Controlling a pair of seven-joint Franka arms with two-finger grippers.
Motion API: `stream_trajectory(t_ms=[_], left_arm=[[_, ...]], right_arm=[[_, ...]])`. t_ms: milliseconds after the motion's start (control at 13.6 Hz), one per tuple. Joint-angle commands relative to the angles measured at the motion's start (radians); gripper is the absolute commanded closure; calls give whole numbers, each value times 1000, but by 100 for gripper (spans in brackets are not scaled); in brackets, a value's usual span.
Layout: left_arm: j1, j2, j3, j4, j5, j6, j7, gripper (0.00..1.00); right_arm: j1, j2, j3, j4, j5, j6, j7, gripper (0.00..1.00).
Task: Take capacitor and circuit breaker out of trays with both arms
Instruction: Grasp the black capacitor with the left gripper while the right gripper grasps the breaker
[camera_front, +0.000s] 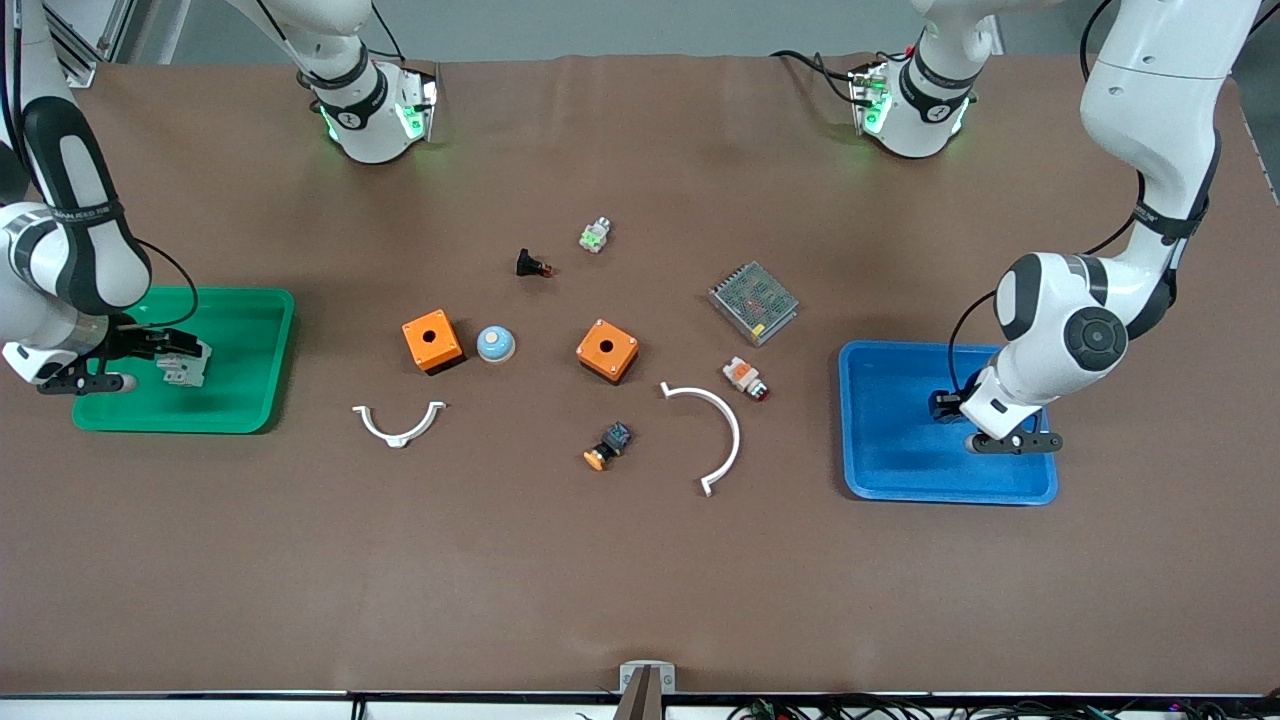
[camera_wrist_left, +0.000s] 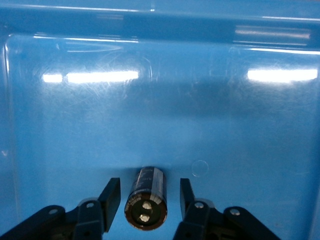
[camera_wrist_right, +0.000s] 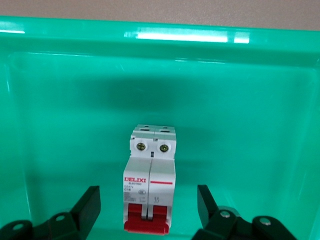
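Tiny black cylindrical capacitor (camera_wrist_left: 145, 197) with a silvery end: stands upright in the shallow blue plastic tray (camera_front: 900, 470), at three o'clock on the surface. Flanked by the left end effector (camera_wrist_left: 150, 189), narrowly parted, a slim gap at each finger, nothing held.

White-grey block-shaped circuit breaker (camera_wrist_right: 150, 185) with red toggles: rests in the green plastic tray (camera_front: 250, 400), at nine o'clock. Straddled by the right end effector (camera_wrist_right: 148, 197), spread wide, clear of both flanks.

Judged step: grasping, lifting not yet begun. Next calls for pinching both parts squarely, then raising them over the rims.
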Motion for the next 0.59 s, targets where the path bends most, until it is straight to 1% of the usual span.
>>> stream_trajectory(t_ms=[0, 74, 147, 221, 368, 441, 515], left_arm=[[6, 4, -5, 1, 15, 1, -19, 66], [6, 2, -5, 3, 15, -2, -19, 80], [5, -1, -5, 7, 15, -3, -17, 88], [4, -10, -5, 12, 15, -4, -20, 94], [-3, -59, -12, 19, 16, -10, -34, 99], [-12, -89, -25, 23, 16, -37, -36, 99], [-12, -115, -54, 39, 15, -65, -37, 99]], right_arm=[[-21, 6, 17, 4, 33, 8, -17, 42], [-20, 6, 15, 4, 33, 6, -15, 55], [-18, 6, 15, 6, 33, 6, -15, 66], [-17, 4, 15, 7, 33, 3, -15, 74], [-11, -5, 17, 9, 33, -5, -14, 81], [-7, -19, 18, 10, 33, -9, -11, 83], [-4, -44, 20, 22, 31, -43, -9, 83]])
